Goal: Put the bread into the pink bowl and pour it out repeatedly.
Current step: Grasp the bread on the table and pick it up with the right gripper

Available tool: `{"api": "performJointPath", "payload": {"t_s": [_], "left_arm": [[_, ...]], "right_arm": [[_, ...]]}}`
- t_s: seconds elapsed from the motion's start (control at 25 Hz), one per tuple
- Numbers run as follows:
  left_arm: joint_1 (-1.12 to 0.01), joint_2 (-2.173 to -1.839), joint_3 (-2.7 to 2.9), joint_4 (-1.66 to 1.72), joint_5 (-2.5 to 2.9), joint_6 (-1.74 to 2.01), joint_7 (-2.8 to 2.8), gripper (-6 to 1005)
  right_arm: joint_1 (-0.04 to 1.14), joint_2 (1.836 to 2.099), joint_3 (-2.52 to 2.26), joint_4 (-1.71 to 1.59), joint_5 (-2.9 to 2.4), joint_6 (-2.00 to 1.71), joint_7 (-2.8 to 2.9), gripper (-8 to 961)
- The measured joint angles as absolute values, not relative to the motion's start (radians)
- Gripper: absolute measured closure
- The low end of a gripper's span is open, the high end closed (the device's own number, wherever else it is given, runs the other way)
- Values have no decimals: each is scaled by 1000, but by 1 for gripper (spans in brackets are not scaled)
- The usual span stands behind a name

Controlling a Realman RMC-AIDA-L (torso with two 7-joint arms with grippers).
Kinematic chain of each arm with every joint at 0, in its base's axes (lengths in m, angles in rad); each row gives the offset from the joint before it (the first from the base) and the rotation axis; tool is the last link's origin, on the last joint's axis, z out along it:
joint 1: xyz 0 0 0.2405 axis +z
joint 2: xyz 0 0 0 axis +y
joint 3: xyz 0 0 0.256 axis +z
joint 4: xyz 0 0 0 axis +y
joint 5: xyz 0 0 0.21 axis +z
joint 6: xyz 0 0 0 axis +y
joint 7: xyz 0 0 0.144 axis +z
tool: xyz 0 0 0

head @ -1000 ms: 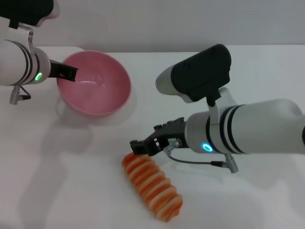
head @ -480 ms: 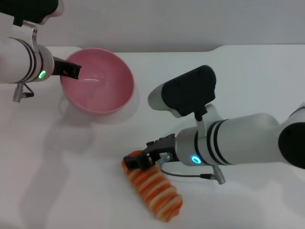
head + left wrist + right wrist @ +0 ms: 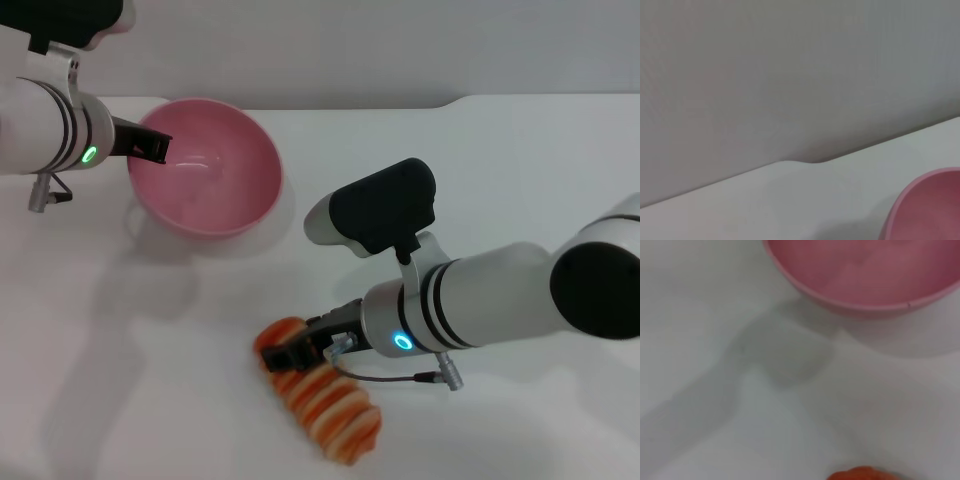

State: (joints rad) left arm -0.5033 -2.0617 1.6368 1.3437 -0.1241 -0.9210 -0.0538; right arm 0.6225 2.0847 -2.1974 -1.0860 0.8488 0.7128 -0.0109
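Note:
The bread [image 3: 328,408], an orange-brown loaf with cream stripes, lies on the white table near its front edge. My right gripper [image 3: 292,352] is down on the loaf's far left end, and part of that end shows beyond it. A sliver of the loaf shows in the right wrist view [image 3: 860,473]. The pink bowl [image 3: 215,190] stands upright and empty at the back left. It also shows in the right wrist view [image 3: 860,280] and the left wrist view [image 3: 927,210]. My left gripper [image 3: 150,150] holds the bowl's left rim.
The white table [image 3: 520,170] ends at a grey wall behind, with a stepped back edge [image 3: 790,162]. My right arm's dark wrist housing [image 3: 385,205] hangs over the table's middle.
My right gripper has moved down and towards the front, from just above the loaf's far end onto it. The bowl and my left arm have barely shifted.

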Motion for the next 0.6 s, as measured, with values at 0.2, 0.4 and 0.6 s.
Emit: {"api": "performJointPath", "payload": {"t_s": [0.2, 0.4, 0.6], "left_arm": [[-502, -2062, 1638, 1344, -124, -920, -54, 958], [-502, -2062, 1642, 1343, -124, -914, -53, 958], [-502, -2061, 1647, 1323, -124, -895, -53, 959]], "right_arm": [[586, 2081, -2203, -1155, 835, 725, -72, 276], [568, 2078, -2171, -1185, 805, 736, -78, 376], [539, 2073, -2132, -1276, 772, 777, -80, 425]]}}
